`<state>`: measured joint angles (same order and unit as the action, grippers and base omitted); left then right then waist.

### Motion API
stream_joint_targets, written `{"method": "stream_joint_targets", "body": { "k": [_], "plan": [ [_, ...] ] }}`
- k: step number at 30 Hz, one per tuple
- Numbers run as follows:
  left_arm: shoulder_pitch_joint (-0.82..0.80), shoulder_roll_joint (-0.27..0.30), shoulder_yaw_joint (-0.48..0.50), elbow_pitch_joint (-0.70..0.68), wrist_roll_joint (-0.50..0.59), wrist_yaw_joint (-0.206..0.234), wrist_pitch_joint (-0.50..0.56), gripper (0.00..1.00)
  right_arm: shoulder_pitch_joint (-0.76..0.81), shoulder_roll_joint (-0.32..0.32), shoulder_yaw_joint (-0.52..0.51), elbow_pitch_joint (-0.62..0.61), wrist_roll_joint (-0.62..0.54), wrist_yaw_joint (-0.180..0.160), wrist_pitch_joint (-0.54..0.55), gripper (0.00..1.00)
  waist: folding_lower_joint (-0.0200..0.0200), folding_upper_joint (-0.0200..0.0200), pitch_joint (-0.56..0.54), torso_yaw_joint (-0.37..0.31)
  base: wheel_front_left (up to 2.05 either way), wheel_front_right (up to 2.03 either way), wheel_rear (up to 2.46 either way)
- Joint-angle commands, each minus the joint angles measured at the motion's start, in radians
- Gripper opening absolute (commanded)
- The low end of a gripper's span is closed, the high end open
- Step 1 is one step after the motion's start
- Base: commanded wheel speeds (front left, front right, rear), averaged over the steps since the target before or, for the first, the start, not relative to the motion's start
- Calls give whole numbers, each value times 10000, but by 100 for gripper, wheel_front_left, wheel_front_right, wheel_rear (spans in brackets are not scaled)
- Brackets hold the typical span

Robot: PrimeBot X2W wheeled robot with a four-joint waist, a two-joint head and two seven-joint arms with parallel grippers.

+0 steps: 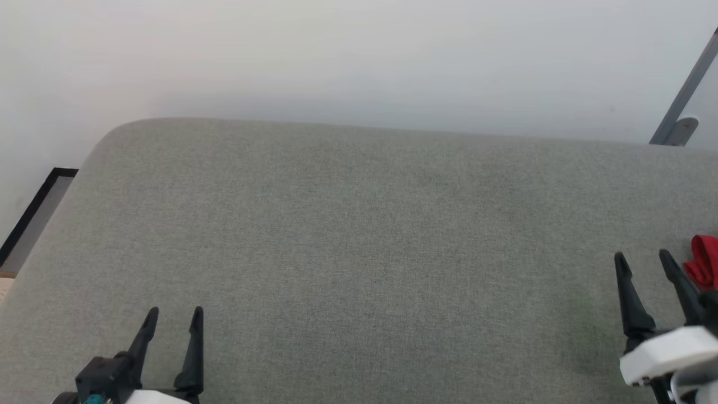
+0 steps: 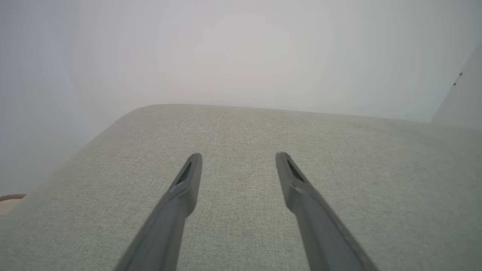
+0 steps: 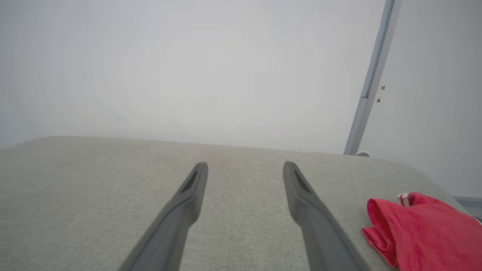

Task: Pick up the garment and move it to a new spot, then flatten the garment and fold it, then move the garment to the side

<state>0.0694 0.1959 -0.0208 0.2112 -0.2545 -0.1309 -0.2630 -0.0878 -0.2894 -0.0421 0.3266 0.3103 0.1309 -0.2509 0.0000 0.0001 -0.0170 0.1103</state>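
The garment (image 3: 421, 233) is a folded bundle of red fabric with a bit of red-and-white striped trim, lying at the right end of the grey cushioned surface (image 1: 359, 235). In the head view a small red part of the garment (image 1: 705, 268) peeks in at the right edge. My right gripper (image 1: 644, 259) hovers open just left of it, apart from the cloth, with nothing between its fingers; the wrist view shows the same right gripper (image 3: 244, 165) over bare cushion. My left gripper (image 1: 175, 312) is open at the lower left, and its wrist view shows the left gripper (image 2: 238, 156) empty above the cushion.
A pale wall rises behind the cushion. A grey metal post (image 1: 685, 95) leans at the far right, with its foot by the cushion's back edge. At the far left a black-framed strip (image 1: 33, 213) lies on the floor beside the rounded corner.
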Motion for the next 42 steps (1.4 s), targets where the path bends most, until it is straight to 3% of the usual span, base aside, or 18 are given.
{"method": "stream_joint_targets", "body": {
  "k": [1, 14, 33, 34, 38, 42],
  "plan": [
    [135, -35, 17, -120, -93, 11, -19, 100, 287, 116, -171, -308, -41, -4, -63, 100, 0, -1, -65, 26, 0, 0, 0],
    [931, 304, 76, -1134, -320, 11, -17, 100, 2138, 854, -1326, -2916, -293, -4, 836, 100, 0, -1, -286, 140, 0, 0, 0],
    [926, 113, 86, -1219, -187, 11, -17, 100, 2323, 964, -1388, -3650, -248, -4, 1170, 100, 0, -1, -102, 85, 0, 0, 0],
    [976, 115, 65, -1197, -262, 0, 1, 0, 2223, 944, -1366, -3584, -297, 0, 1160, 0, 0, -1, -101, 85, 0, 0, 0],
    [1024, -85, 4, -885, -339, 1, 44, 0, 2258, 1105, -1281, -3230, -242, 0, 1184, 0, 0, -1, -98, 80, 0, 0, 0],
    [885, -138, 42, -850, -1123, 9, 218, 0, 2087, 1176, -1282, -3068, 499, 0, 1355, 0, 0, -1, -88, 40, 0, 0, 0]
  ]
}}
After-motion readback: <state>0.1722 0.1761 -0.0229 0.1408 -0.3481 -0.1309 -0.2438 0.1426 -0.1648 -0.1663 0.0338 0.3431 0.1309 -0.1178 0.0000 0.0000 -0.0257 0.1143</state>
